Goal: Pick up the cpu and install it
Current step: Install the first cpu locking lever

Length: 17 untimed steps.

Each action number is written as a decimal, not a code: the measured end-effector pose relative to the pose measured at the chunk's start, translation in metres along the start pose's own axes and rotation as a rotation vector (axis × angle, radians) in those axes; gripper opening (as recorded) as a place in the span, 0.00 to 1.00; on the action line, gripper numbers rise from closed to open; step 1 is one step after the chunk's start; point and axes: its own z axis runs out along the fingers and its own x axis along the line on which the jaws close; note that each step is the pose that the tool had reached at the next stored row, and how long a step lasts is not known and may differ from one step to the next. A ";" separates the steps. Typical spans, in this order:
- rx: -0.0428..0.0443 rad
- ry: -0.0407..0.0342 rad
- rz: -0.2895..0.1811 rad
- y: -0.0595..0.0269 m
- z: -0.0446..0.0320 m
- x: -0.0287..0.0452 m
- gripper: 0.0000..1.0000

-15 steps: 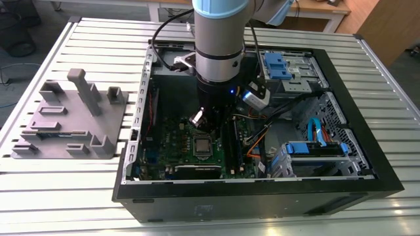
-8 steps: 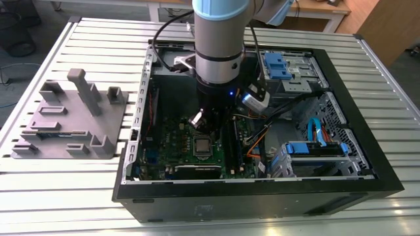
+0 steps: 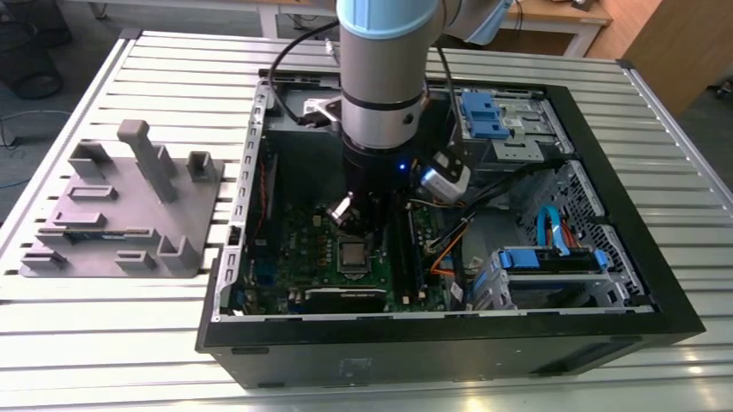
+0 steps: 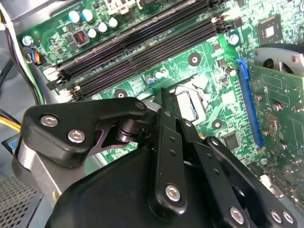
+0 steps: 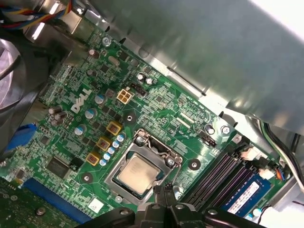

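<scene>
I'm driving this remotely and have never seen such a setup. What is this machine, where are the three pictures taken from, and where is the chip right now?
The machine is a single robot arm reaching down into an open computer case that lies on a slatted metal table. The exterior view looks at all this from off the arm; both wrist views come from cameras riding near the arm's end, looking at the green motherboard. The cpu, a silver square, sits in its socket on that board. The black pincer hangs close above the socket, holding nothing that I can see. A grey holder tray lies beside the case on the exterior view's left.
</scene>
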 end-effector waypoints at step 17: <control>-0.0021 0.0076 0.046 -0.0077 0.0020 0.0024 0.11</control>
